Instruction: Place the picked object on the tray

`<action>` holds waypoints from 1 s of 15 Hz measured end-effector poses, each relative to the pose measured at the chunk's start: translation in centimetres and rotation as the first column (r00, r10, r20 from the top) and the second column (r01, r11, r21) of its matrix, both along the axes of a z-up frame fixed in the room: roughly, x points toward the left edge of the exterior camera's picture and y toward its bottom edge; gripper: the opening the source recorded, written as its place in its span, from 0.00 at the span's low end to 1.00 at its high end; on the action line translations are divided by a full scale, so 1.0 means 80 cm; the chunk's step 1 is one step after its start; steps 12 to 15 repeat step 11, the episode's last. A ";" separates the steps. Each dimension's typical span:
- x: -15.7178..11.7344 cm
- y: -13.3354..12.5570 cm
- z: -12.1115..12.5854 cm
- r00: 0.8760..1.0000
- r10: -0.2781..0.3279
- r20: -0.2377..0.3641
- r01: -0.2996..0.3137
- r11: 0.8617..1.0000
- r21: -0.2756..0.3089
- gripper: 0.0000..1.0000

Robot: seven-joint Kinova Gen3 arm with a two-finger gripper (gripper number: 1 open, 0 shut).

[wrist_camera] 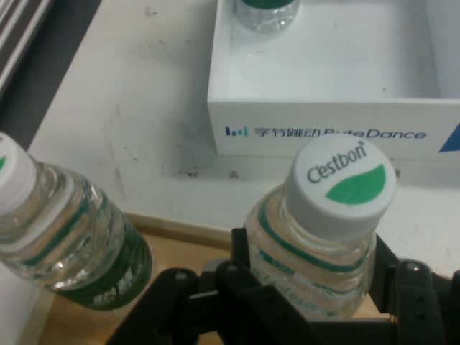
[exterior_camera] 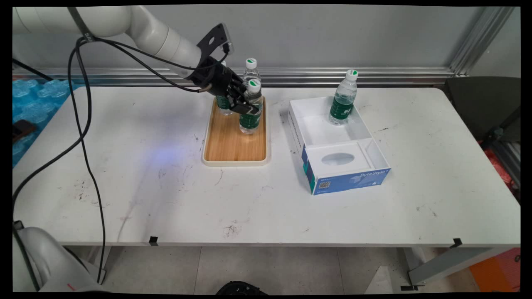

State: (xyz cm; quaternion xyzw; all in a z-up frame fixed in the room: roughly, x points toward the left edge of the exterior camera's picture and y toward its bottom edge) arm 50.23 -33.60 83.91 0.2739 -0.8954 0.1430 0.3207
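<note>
Claw [exterior_camera: 245,104] clamped on the near bottle [exterior_camera: 250,109] on wooden tray [exterior_camera: 235,143]; two more bottles behind, another in white box [exterior_camera: 376,151] to the right.

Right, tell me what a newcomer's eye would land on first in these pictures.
First, the black end effector closed around a green-labelled water bottle standing on the wooden tray at the table's middle, with two more bottles just behind it. Next, the white and blue box to the tray's right, where a lone bottle stands upright in the far corner.
</note>
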 end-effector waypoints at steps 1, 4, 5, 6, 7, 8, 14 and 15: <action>0.001 0.000 -0.002 1.000 -0.001 0.000 0.001 1.000 0.001 0.00; 0.001 -0.003 -0.011 1.000 -0.008 -0.008 0.008 1.000 0.001 0.00; 0.000 -0.005 -0.013 1.000 -0.011 -0.011 0.011 1.000 0.002 0.00; -0.001 -0.006 -0.016 1.000 -0.015 -0.013 0.015 1.000 0.003 0.00; -0.001 -0.007 -0.018 1.000 -0.017 -0.014 0.017 1.000 0.004 0.00; -0.001 -0.008 -0.019 1.000 -0.020 -0.016 0.020 1.000 0.005 1.00; -0.001 -0.009 -0.024 0.999 -0.026 -0.018 0.027 1.000 0.011 1.00; -0.001 -0.009 -0.024 0.999 -0.026 -0.018 0.027 1.000 0.011 1.00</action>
